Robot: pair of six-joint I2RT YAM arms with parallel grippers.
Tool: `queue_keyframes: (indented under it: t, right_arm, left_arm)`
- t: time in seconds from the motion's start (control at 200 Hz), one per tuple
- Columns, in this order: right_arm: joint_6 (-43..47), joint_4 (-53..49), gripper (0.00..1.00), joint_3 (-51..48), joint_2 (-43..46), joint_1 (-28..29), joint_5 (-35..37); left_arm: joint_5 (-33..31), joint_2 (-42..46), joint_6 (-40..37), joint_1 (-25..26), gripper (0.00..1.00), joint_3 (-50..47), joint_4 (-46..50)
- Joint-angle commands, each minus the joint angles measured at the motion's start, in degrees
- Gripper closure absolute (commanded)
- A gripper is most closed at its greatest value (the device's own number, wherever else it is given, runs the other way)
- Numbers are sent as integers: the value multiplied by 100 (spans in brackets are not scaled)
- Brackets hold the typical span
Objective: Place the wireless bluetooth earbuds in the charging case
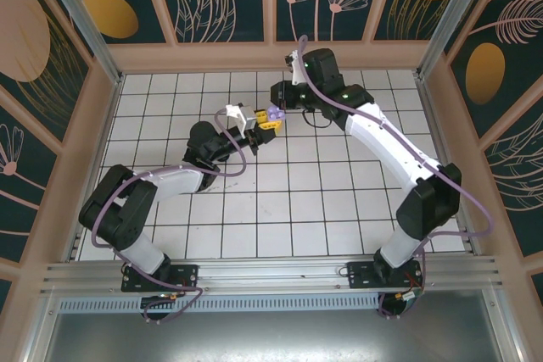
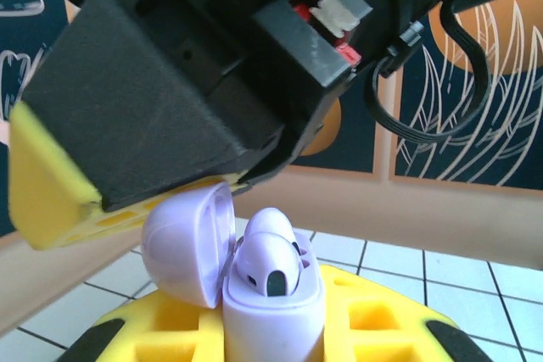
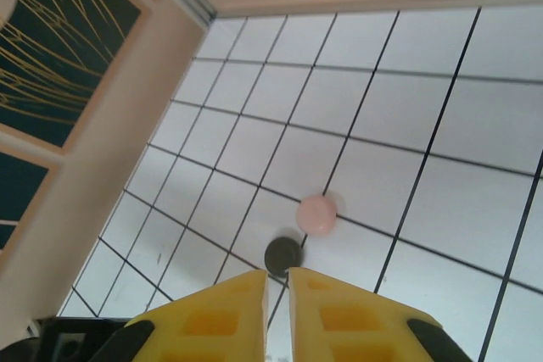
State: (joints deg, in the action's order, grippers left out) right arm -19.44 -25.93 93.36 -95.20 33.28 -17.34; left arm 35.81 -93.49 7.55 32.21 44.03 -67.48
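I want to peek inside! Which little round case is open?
The lavender case, held in the left fingers: its lid is flipped back, a bud showing. The pink case and black case on the table look shut.

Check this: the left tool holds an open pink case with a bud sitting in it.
One thing is wrong: the colour. The case in the left tool is lavender, not pink, as the left wrist view shows. The rest stands: it is open, its lid swung aside, with a bud sitting in it.
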Motion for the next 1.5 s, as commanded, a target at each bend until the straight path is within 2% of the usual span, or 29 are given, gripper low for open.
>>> queue_keyframes:
  t: [0.0,0.21,0.3,0.44,0.48,0.661,0.746,0.941,1.061,1.191,1.291,1.491]
  right_arm:
    - [105,-267,88,117,98,25,-355]
    - [19,-252,93,-1076,1092,214,-333]
    - [-219,-19,93,-1603,1608,124,21]
    - [-788,485,88,-2176,2250,-164,871]
    - [-926,643,87,-2392,2392,-380,960]
    - [-1242,1013,82,-3392,2831,-550,1367]
    - [-1289,1118,80,-3813,2963,-549,1473]
    - [-1435,1344,77,-4518,3254,-550,1536]
    - [-1432,1350,76,-4633,3314,-550,1532]
    - [-1413,1369,75,-4669,3365,-550,1500]
    - [-1414,1389,75,-4696,3373,-550,1471]
    - [-1413,1407,75,-4713,3457,-550,1453]
  left_arm:
    - [32,-60,-105,12,95,158,-76]
    - [-302,-68,-105,14,95,281,97]
    - [-302,-128,-10,14,95,308,11]
    - [-361,-204,297,14,95,227,-151]
    - [-404,-217,380,13,95,182,-157]
    - [-651,-377,994,14,96,-20,23]
    - [-789,-433,1305,9,97,-23,435]
    - [-998,-840,2136,14,100,393,2129]
    - [-1055,-850,2563,13,100,184,2428]
    - [-1226,-547,2861,-4,100,-239,2686]
    - [-1336,-182,2916,-45,100,-444,3275]
    - [-1380,457,3272,-437,100,-978,4109]
